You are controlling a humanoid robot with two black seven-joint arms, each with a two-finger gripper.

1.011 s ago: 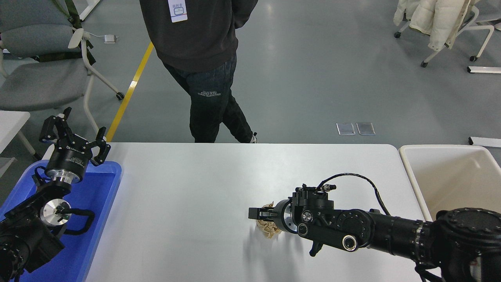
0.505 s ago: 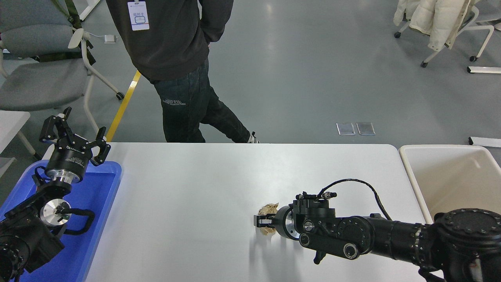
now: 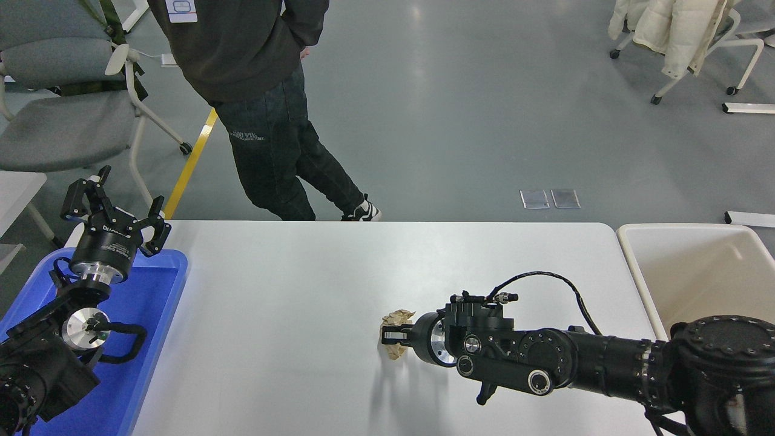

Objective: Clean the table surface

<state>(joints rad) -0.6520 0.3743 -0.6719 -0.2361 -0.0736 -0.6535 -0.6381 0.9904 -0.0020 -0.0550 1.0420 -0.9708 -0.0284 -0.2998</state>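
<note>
The white table surface [image 3: 339,272] fills the middle of the head view. A crumpled ball of brown paper [image 3: 395,334] is at its centre. My right gripper [image 3: 396,335] reaches in from the lower right, pointing left, and is shut on the paper ball, holding it just above the table with a shadow beneath. My left gripper [image 3: 115,209] is parked at the lower left, fingers spread open and empty, above the blue tray.
A blue plastic tray [image 3: 154,303] lies at the table's left end. A beige plastic bin [image 3: 696,272] stands off the right end. A person [image 3: 254,91] in dark clothes walks behind the far edge. A grey chair [image 3: 66,115] stands at the back left.
My right gripper closed on the paper ball and shifted a little to the left with it. The person walked to the left. The left arm has not moved.
</note>
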